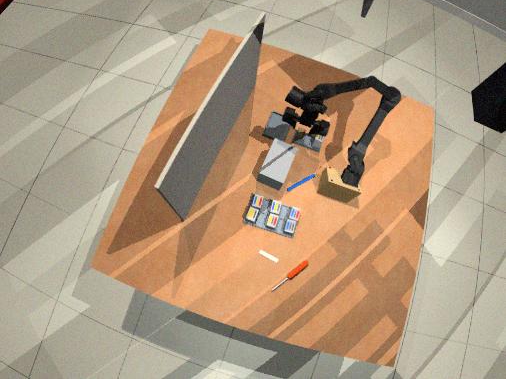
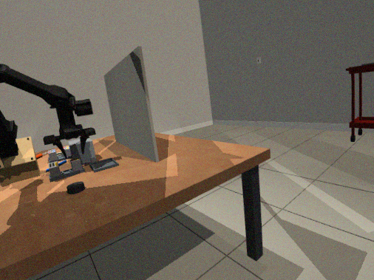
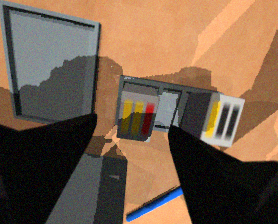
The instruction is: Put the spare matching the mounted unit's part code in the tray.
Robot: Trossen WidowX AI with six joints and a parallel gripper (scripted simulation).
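Observation:
My gripper (image 1: 306, 130) (image 2: 74, 155) (image 3: 133, 124) is open and empty, pointing down above the small rack (image 2: 68, 175) (image 3: 170, 84). In the wrist view its fingertips lie either side of a unit with two yellow bars and one red bar (image 3: 137, 112). The rack's middle slot is empty; a unit with one yellow and two black bars (image 3: 222, 120) sits at its other end. The empty grey tray (image 1: 274, 127) (image 2: 105, 165) (image 3: 55, 45) lies beside the rack. The grey block (image 1: 280, 160) stands near; its back and the mounted unit's code are hidden.
A larger rack (image 1: 262, 223) holds several colour-barred units. A tall grey panel (image 1: 210, 118) (image 2: 129, 102) stands beyond the tray. A blue pen (image 1: 301, 182) (image 3: 155, 204), beige block (image 1: 340, 190), white bar (image 1: 268, 256), orange screwdriver (image 1: 297, 270) and black puck (image 2: 75, 188) are on the table.

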